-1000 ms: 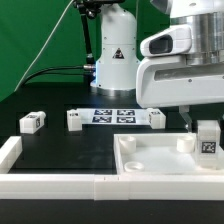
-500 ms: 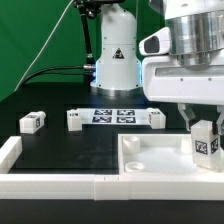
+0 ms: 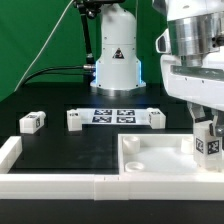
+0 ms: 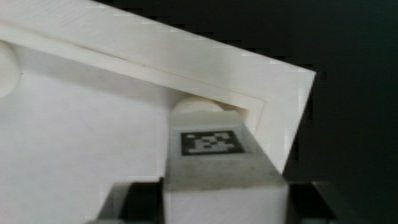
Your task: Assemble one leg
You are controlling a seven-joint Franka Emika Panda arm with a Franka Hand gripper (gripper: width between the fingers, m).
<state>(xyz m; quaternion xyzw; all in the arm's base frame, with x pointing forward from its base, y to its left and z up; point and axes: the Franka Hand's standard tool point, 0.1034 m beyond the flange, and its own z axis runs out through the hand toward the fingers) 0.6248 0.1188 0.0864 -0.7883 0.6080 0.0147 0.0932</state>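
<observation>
White leg (image 3: 208, 146) in end effector (image 3: 206, 138) grip, over tray (image 3: 150, 141) corner.

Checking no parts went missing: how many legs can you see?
4. Three lie on the table: one leg at the exterior view's left, one and another at the marker board's ends. The fourth is held by the gripper over the tray. None seems hidden.
</observation>
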